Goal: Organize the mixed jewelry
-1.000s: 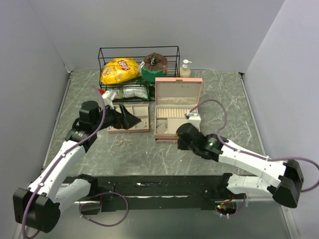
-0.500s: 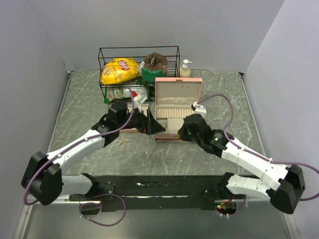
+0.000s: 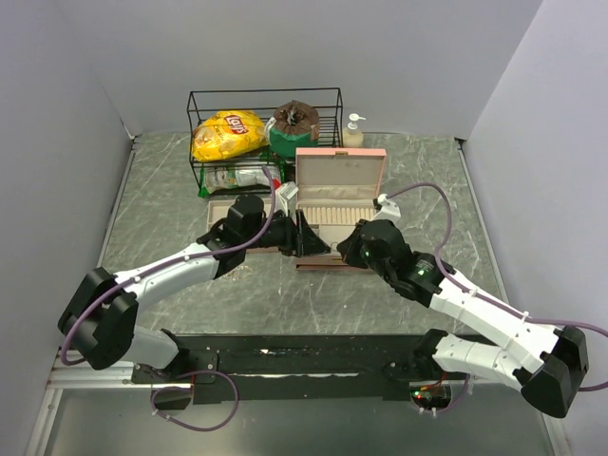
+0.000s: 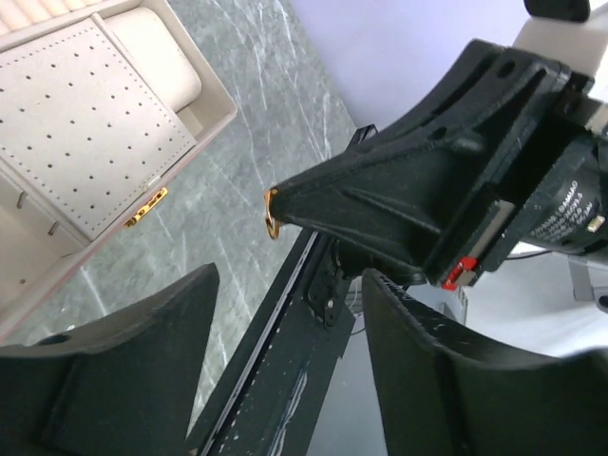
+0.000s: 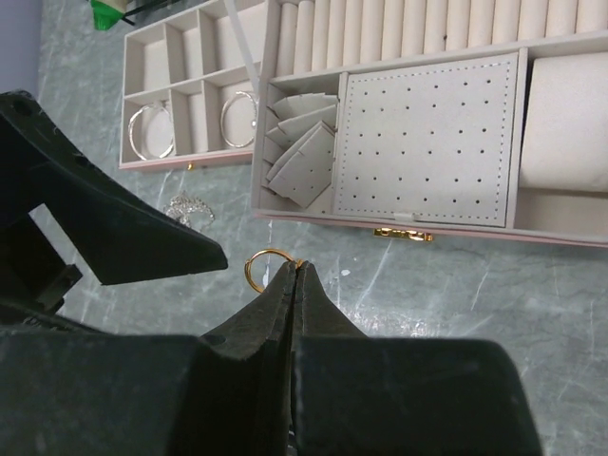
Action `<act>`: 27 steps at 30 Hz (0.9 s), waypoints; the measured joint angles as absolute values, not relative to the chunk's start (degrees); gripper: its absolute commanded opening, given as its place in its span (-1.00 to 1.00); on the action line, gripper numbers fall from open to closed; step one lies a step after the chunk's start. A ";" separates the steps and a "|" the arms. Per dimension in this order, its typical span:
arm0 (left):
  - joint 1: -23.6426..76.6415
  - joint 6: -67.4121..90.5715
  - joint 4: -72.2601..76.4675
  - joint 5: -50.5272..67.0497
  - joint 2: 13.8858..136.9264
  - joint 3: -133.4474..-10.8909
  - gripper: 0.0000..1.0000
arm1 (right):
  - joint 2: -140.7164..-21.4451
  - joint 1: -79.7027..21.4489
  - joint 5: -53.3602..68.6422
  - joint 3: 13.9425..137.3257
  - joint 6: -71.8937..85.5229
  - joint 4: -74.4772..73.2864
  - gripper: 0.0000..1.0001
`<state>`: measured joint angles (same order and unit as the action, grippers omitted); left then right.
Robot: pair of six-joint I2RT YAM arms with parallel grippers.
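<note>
**Marble table [image 3: 427, 190], gold ring [image 5: 269, 270] pinched**

From above, left gripper [image 3: 313, 242] and right gripper [image 3: 340, 255] are facing each other at 6 o'clock of the pink box [image 3: 339, 171]. Left wrist: the left fingers [image 4: 123, 332] are standing apart. Right wrist: right gripper is clamping the gold ring; loose jewelry [image 5: 188, 207] is lying at 10 o'clock.

Gold hoop [image 5: 249, 270] in right pincer [image 5: 295, 270]
</note>
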<state>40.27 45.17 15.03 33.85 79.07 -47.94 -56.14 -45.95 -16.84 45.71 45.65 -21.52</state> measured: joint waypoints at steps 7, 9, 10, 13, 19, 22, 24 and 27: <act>41.15 46.92 16.47 31.64 81.17 -49.45 0.07 | -55.83 -45.95 -16.14 45.39 45.80 -20.29 -0.99; 41.36 47.48 16.58 31.35 82.04 -50.37 0.01 | -55.83 -45.95 -15.90 45.30 45.80 -20.10 -0.99; 41.50 47.70 16.69 31.11 82.46 -50.81 0.00 | -55.83 -45.95 -15.79 45.28 45.80 -20.10 -0.99; 41.85 47.94 16.88 30.76 83.46 -51.40 -0.04 | -55.81 -45.95 -15.75 45.01 45.80 -19.88 -0.99; 42.48 48.21 16.60 30.17 84.53 -51.68 -0.17 | -55.72 -45.93 -15.55 44.66 45.80 -19.62 -0.99; 42.68 48.27 16.03 29.85 84.53 -51.96 -0.22 | -55.72 -45.87 -15.57 44.66 45.80 -19.62 -0.99; 42.78 48.21 15.18 29.43 84.53 -52.38 -0.32 | -55.68 -45.84 -15.57 44.66 45.80 -19.62 -0.99; 42.96 47.88 14.41 28.51 84.53 -52.84 -0.35 | -55.64 -45.84 -15.57 44.66 45.80 -19.59 -0.99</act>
